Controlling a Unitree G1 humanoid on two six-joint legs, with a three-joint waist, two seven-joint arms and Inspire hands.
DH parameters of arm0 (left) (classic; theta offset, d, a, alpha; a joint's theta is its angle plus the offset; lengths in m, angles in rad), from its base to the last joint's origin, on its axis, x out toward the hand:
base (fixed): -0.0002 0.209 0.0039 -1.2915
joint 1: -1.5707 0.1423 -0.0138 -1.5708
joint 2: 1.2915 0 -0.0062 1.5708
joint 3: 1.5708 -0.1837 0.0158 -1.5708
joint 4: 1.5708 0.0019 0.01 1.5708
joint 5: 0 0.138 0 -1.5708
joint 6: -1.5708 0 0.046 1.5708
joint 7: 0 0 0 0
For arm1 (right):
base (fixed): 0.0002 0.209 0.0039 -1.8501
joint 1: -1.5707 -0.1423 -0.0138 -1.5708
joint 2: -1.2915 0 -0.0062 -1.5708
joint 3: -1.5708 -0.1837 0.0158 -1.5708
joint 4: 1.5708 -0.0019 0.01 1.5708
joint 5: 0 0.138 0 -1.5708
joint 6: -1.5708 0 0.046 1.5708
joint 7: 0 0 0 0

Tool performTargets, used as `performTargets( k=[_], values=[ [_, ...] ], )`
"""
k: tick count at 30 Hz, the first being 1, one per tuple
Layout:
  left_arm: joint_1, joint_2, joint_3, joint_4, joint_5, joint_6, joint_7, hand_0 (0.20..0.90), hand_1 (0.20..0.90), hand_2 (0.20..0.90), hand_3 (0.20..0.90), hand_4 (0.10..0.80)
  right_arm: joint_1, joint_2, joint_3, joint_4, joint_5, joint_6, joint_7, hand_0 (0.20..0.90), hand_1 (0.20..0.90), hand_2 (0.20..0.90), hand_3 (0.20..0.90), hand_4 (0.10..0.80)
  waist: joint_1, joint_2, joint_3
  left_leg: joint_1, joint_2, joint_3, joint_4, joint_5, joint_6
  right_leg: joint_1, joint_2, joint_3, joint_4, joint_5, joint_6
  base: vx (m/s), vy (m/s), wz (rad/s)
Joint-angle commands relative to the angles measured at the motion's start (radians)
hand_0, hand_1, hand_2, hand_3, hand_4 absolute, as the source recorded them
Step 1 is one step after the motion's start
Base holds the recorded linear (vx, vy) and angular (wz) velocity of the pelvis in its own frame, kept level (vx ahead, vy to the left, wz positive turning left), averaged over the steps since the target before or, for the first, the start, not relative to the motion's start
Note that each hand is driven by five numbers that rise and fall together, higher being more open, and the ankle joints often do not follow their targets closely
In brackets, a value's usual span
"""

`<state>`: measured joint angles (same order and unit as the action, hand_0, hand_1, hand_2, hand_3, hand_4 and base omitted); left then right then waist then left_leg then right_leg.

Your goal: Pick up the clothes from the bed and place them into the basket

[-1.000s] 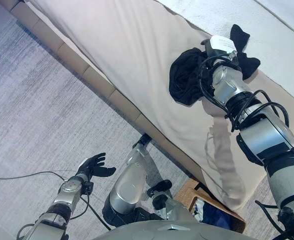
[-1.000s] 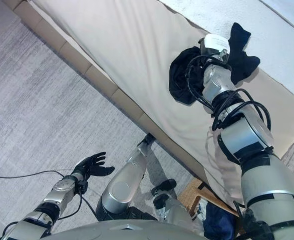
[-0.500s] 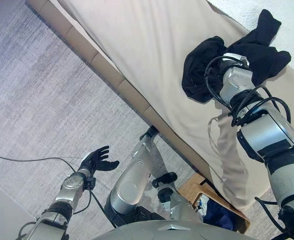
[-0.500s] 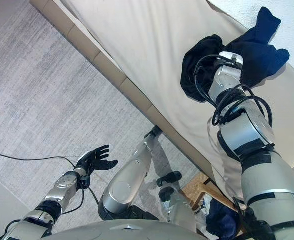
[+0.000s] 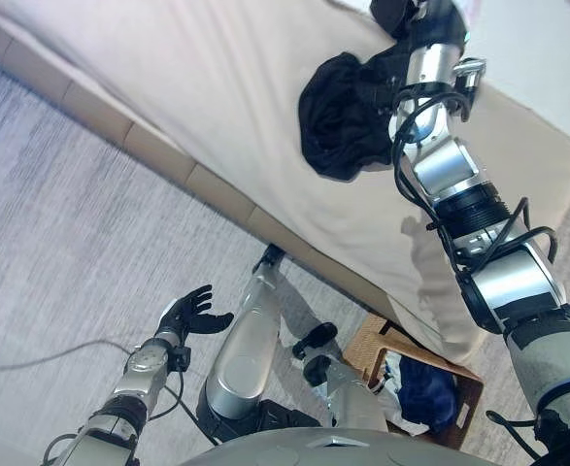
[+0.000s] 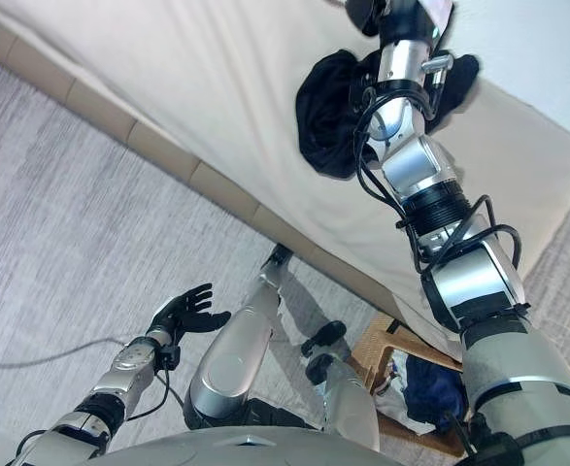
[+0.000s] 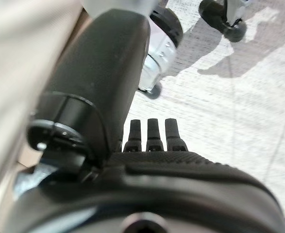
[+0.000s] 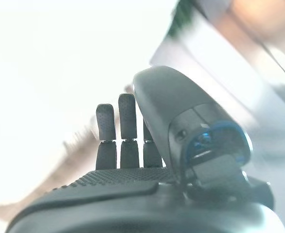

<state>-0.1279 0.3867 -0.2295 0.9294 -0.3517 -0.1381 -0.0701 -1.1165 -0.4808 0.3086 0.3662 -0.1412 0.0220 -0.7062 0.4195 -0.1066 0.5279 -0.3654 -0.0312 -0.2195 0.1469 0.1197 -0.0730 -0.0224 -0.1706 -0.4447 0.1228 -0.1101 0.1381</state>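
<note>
1. Bed with a beige cover fills the upper part of both eye views, its edge running diagonally above the grey carpet.
2. Dark clothes lie bunched on the bed cover, a black heap near the bed's edge; more dark cloth shows on the far side of the right arm.
3. Right hand is reached out past the heap, towards the top edge of the eye views; its own wrist view shows the fingers straight in a row with nothing between them and the thumb.
4. This hand does not touch the clothes.
5. Left hand hangs low over the carpet, well apart from the bed, fingers spread and relaxed, empty.
6. Wicker basket stands on the floor just beside the bed's edge, under the right arm, with blue and white cloth already inside it.
</note>
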Motion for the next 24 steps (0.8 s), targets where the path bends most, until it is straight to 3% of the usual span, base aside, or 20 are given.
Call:
performTargets(
  k=[1, 9, 12, 14, 16, 18, 24],
  values=[
    [0.09, 0.016, -0.005, 0.01, 0.044, -0.019, 0.006, 0.9, 0.9, 0.9, 0.9, 0.8, -0.008, -0.12, -0.087, -0.178, -0.01, -0.075, -0.096, 0.3, 0.3, 0.3, 0.2, 0.1, -0.047, 0.004, -0.093, 0.169, 0.001, 0.122, -0.084, -0.153, 0.107, -0.043, -0.002, 0.034, 0.052, 0.099, -0.039, -0.011, -0.083, -0.29],
    [0.127, 0.011, 0.01, 0.071, 0.191, 0.103, 0.011, 0.9, 0.9, 0.9, 0.9, 0.8, 0.146, -0.295, -0.139, -0.376, -0.081, 0.018, -0.06, 0.3, 0.3, 0.3, 0.2, 0.1, -0.172, -0.019, -0.297, 0.344, 0.016, 0.217, -0.11, -0.205, 0.121, 0.046, 0.036, 0.111, -0.022, 0.1, -0.023, 0.064, -0.096, -0.5],
    [0.115, 0.0, 0.013, 0.089, 0.192, 0.133, -0.005, 0.9, 0.9, 0.9, 0.9, 0.8, 0.197, -0.345, -0.14, -0.375, -0.007, 0.01, 0.039, 0.3, 0.3, 0.3, 0.2, 0.1, -0.212, -0.011, -0.353, 0.39, 0.016, 0.23, -0.137, -0.201, 0.113, 0.073, 0.051, 0.148, -0.051, 0.096, -0.026, 0.044, -0.048, -0.45],
    [0.105, -0.008, 0.018, 0.087, 0.2, 0.135, -0.022, 0.9, 0.9, 0.9, 0.9, 0.8, 0.244, -0.366, -0.138, -0.358, 0.04, 0.032, 0.174, 0.3, 0.3, 0.3, 0.2, 0.1, -0.231, -0.009, -0.372, 0.408, 0.017, 0.246, -0.151, -0.197, 0.106, 0.087, 0.055, 0.152, -0.066, 0.098, -0.028, 0.024, -0.064, -0.28],
    [0.098, -0.014, 0.006, 0.084, 0.2, 0.122, -0.036, 0.9, 0.9, 0.9, 0.9, 0.8, 0.299, -0.384, -0.134, -0.324, 0.071, 0.071, 0.293, 0.629, 0.629, 0.629, 0.584, 0.484, -0.245, -0.007, -0.383, 0.423, 0.02, 0.263, -0.167, -0.188, 0.099, 0.104, 0.062, 0.151, -0.084, 0.093, -0.035, -0.001, -0.06, -0.15],
    [0.093, -0.024, -0.004, 0.085, 0.203, 0.116, -0.038, 0.9, 0.9, 0.9, 0.9, 0.8, 0.337, -0.381, -0.129, -0.286, 0.051, 0.084, 0.371, 0.9, 0.9, 0.9, 0.9, 0.8, -0.253, -0.006, -0.387, 0.431, 0.024, 0.274, -0.177, -0.182, 0.094, 0.115, 0.067, 0.146, -0.093, 0.086, -0.043, -0.007, -0.04, -0.13],
    [0.093, -0.05, -0.025, 0.119, 0.227, 0.129, -0.035, 0.9, 0.9, 0.9, 0.9, 0.8, 0.367, -0.315, -0.076, -0.125, 0.033, 0.078, 0.572, 0.9, 0.9, 0.9, 0.9, 0.8, -0.245, -0.01, -0.387, 0.454, 0.025, 0.273, -0.187, -0.172, 0.084, 0.153, 0.068, 0.119, -0.102, 0.077, -0.056, 0.039, -0.009, -0.07]
  ],
)
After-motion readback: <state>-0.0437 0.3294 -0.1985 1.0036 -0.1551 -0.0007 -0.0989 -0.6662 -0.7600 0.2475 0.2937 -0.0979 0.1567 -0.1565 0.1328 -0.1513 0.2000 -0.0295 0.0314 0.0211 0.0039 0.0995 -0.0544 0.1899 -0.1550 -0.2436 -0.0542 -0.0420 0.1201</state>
